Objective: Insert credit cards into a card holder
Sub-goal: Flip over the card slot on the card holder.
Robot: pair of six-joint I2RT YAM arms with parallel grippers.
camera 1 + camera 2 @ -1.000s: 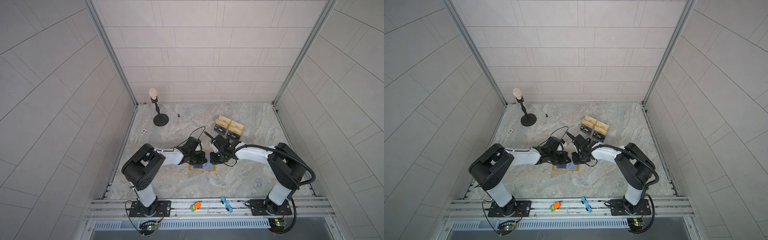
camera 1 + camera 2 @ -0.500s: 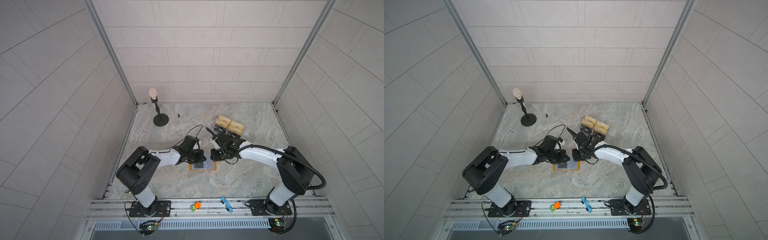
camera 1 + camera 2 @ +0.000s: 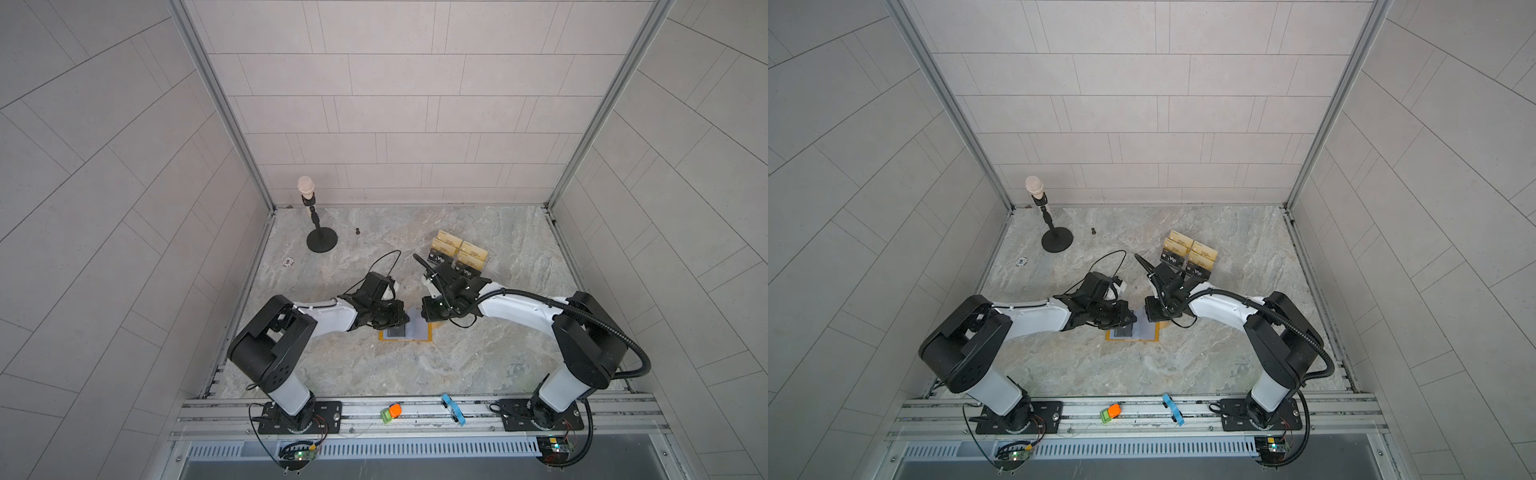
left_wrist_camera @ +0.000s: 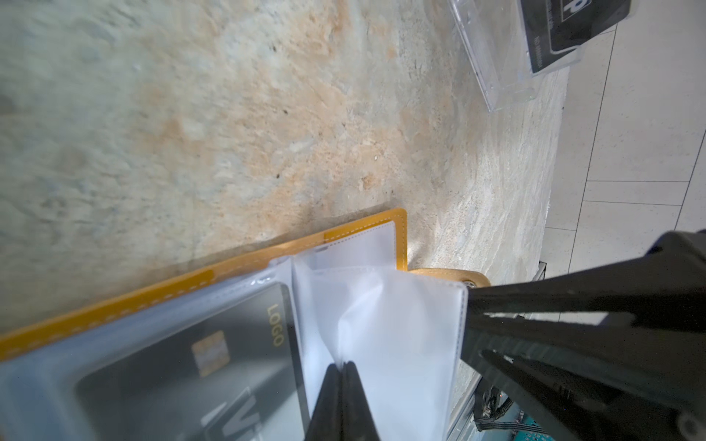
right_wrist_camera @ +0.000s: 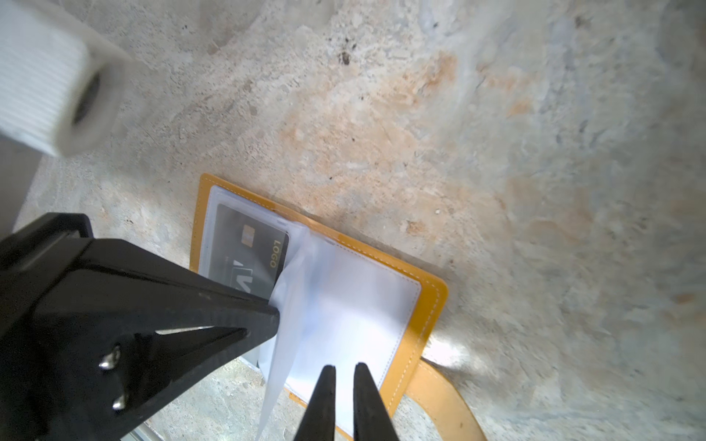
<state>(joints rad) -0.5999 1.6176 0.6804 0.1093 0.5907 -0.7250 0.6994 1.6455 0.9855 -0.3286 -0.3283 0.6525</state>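
The left gripper (image 4: 342, 366) pinches a clear sleeve (image 4: 382, 317) of the card holder (image 5: 433, 301), which lies open at table centre. The right gripper (image 5: 344, 367) hovers over its facing page, jaws narrowly parted. One credit card (image 5: 248, 248) sits sleeved on the holder's 9 o'clock side, and the card stand (image 3: 457, 255) is toward 1 o'clock.
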